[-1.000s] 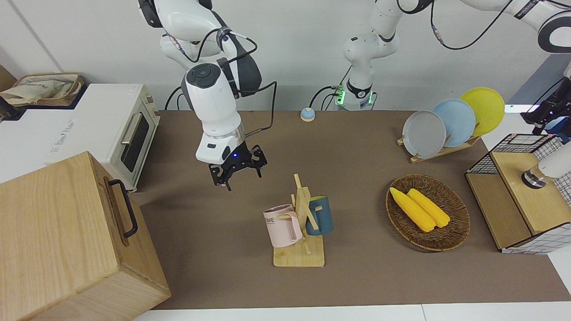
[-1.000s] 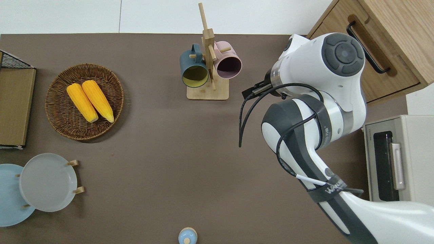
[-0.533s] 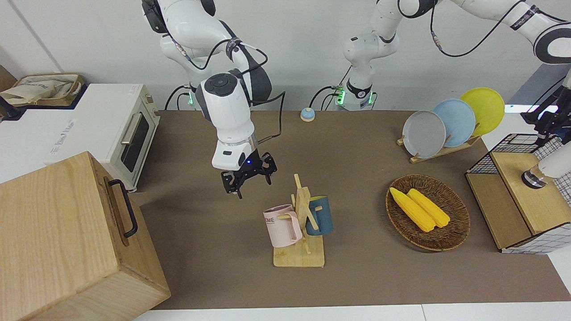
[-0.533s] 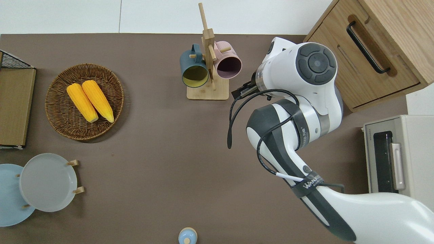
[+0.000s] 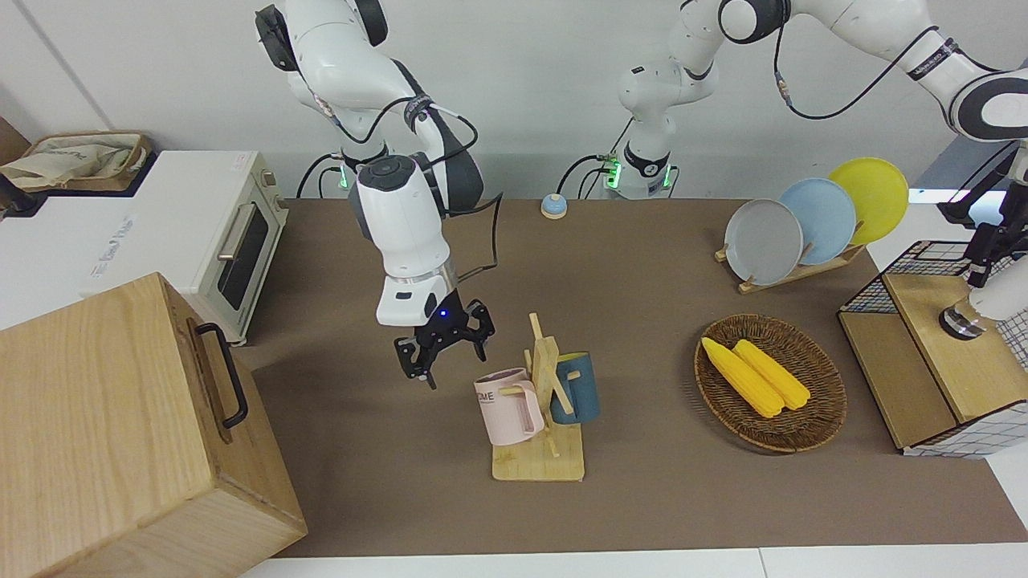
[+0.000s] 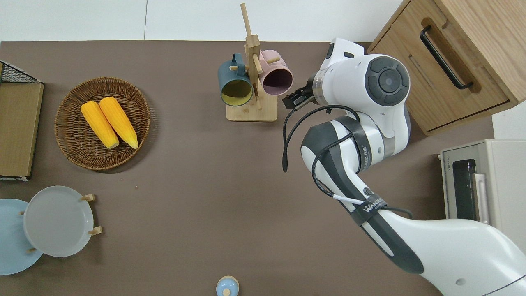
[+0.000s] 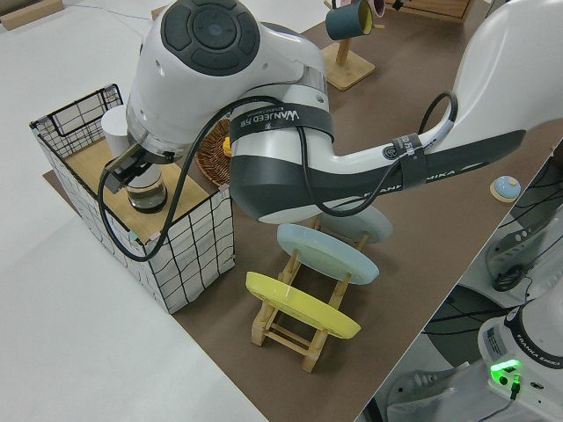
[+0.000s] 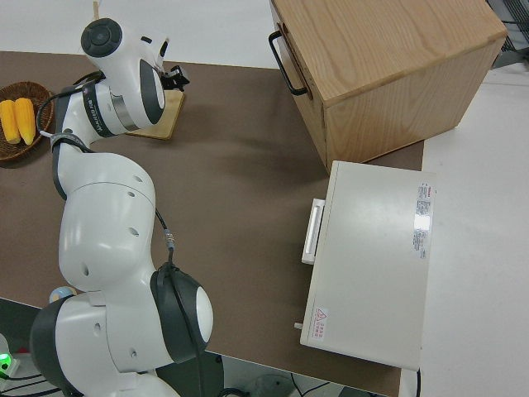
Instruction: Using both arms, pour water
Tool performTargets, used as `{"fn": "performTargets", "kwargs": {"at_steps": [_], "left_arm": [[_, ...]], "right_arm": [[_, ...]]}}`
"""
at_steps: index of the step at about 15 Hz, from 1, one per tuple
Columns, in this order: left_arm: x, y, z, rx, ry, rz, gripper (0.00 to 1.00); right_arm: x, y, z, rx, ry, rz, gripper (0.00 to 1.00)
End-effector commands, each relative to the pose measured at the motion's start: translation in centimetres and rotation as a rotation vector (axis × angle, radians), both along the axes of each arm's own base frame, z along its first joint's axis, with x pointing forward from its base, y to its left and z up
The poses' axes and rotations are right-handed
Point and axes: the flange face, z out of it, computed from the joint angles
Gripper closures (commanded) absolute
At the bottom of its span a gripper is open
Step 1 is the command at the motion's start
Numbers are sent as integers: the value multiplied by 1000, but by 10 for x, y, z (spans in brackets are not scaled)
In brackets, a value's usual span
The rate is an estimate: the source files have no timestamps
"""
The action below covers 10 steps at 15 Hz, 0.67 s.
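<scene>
My right gripper (image 5: pixel 443 352) hangs open well above the table, beside the pink mug (image 5: pixel 506 409) on the wooden mug rack (image 5: pixel 538 464). The overhead view shows this gripper (image 6: pixel 294 98) a short gap from the pink mug's (image 6: pixel 277 78) mouth. A dark blue mug (image 5: pixel 578 389) hangs on the rack's opposite side. My left gripper (image 5: pixel 981 257) is over the wire basket (image 5: pixel 923 257), where a glass jar (image 7: pixel 145 189) and a white cup (image 7: pixel 113 132) stand on the wooden shelf. Those fingers are open. Whether the jar holds water I cannot tell.
A wooden cabinet (image 5: pixel 120 425) and a toaster oven (image 5: pixel 233 241) stand at the right arm's end. A wicker basket (image 5: pixel 819 417) with two corn cobs and a plate rack (image 5: pixel 803 225) are toward the left arm's end. A small blue bell (image 5: pixel 553 206) sits near the robots.
My right gripper has moved toward the mug rack and sunk lower, turning toward the pink mug. My left gripper has come down toward the wire basket.
</scene>
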Motion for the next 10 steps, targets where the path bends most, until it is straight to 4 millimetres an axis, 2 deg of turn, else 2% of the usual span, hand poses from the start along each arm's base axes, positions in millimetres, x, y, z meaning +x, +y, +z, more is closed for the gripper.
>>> {"fn": "performTargets", "kwargs": {"at_steps": [1,4,7,10], "left_arm": [[2,4,-6,20,-61,-1,0],[6,4,-12,37,-72,-24,0],[7,4,-16,46,-71,-32,0],[12,-1,-21,42,-63,-44,0]], "right_arm": [[16,8,2,30,-50,16,167],[19,10,3,35,-54,14,364],[20,13,6,43,-71,14,604],[23,14,8,48,-79,12,784]]}}
